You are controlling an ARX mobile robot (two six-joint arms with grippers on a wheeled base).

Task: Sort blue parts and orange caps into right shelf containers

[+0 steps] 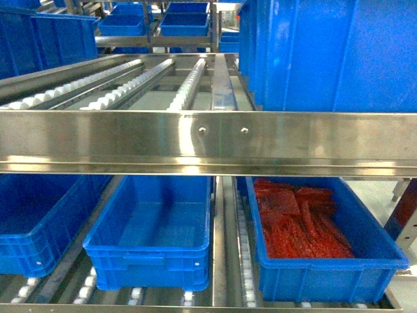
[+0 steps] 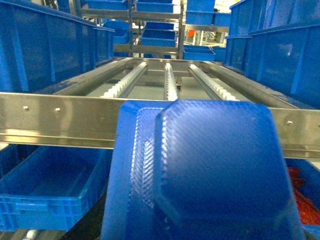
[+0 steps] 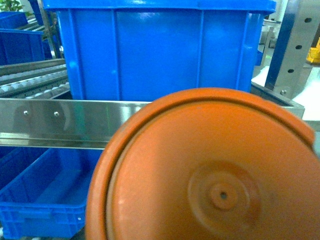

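A blue part (image 2: 210, 170) with a ribbed, stepped face fills the lower half of the left wrist view. It hangs right in front of the camera and hides my left gripper's fingers, which hold it. An orange cap (image 3: 210, 170), seen from its round end with a small centre hole, fills the lower right wrist view in the same way and covers my right gripper's fingers. A deep blue right shelf container (image 3: 160, 50) stands just beyond the cap on the upper shelf, also seen in the head view (image 1: 332, 52). Neither gripper shows in the head view.
A steel front rail (image 1: 208, 140) crosses the shelf, with white roller lanes (image 1: 117, 81) behind it. Below stand a shallow blue tray (image 1: 153, 228), another tray (image 1: 32, 222) at the left, and a tray holding red pieces (image 1: 313, 228) at the right. More blue bins (image 2: 45, 50) line the left.
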